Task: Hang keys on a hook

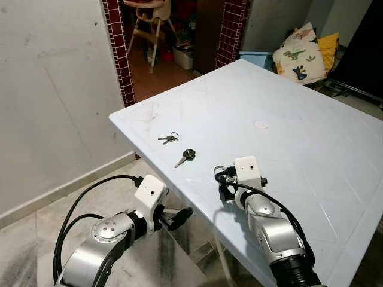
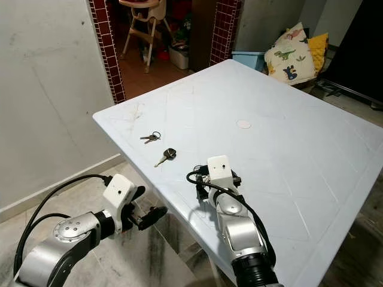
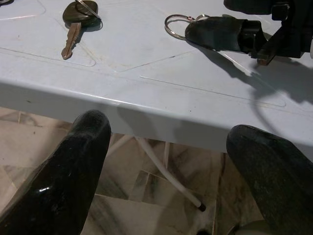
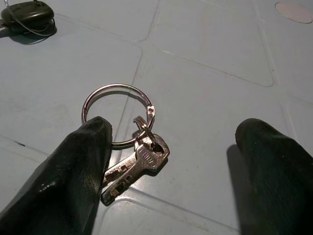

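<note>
Keys [image 4: 134, 166] on surface [image 1: 311, 149], right hand [image 4: 171, 161] spread wide astride; closing fingers next, then lifting ring.

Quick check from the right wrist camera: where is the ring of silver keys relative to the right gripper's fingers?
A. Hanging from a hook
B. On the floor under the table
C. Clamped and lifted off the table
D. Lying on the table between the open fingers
D: the ring of silver keys lies flat on the white table, and the right gripper has its fingers spread either side of it.
</note>
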`<state>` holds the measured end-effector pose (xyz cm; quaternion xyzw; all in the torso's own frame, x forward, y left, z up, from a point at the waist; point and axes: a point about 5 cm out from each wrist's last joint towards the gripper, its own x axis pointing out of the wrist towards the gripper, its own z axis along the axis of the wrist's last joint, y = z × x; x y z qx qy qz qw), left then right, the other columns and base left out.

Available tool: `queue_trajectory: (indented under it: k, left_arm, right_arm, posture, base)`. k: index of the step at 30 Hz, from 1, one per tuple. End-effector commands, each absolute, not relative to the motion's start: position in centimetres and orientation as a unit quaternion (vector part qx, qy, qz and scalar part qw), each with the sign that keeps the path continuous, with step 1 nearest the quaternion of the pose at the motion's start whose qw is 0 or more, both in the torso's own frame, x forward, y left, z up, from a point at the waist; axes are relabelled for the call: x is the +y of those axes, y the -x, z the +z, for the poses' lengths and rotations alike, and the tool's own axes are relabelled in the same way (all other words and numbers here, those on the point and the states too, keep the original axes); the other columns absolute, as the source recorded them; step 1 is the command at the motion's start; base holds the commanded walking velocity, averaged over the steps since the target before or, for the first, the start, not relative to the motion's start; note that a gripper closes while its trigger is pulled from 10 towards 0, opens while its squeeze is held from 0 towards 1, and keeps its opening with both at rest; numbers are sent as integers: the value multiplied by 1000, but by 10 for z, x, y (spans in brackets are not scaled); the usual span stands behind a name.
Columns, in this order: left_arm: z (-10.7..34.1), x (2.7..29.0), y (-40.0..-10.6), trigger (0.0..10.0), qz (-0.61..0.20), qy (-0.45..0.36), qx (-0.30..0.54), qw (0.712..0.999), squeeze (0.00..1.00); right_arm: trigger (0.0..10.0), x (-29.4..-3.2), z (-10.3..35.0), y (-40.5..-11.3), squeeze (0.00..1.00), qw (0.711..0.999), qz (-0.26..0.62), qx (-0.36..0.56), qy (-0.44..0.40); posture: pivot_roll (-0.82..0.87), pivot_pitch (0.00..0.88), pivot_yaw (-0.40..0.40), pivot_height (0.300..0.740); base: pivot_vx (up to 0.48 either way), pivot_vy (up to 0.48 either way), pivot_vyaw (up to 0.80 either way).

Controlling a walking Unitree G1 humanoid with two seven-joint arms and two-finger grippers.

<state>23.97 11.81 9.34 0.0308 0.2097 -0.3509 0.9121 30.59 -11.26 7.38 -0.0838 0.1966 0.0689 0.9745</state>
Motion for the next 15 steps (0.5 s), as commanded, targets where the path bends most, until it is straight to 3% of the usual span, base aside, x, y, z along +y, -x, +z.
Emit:
queue_trajectory:
  k: [1,2,3,15]
  left_arm:
    - [97,116,-241,10000,-360,-41,202,910,0]
    - [97,116,-241,10000,-361,-41,201,910,0]
    - [97,116,-241,10000,-361,-41,201,910,0]
    - [97,115,-241,10000,-361,-41,201,910,0]
  right_arm:
    - [8118,-115,62,-300,0,968,72,224,88]
    - [4431,-115,62,-300,0,968,74,224,85]
    - [0,-115,62,-299,0,968,75,225,84]
    - [0,-106,55,-292,0,960,127,248,37]
  posture:
    - [150,0,-45,740]
    - [150,0,-45,740]
    - [150,0,-45,740]
    - [147,0,-45,740]
  base:
    - [0,0,0]
    - [0,0,0]
    - [0,0,0]
    - [0,0,0]
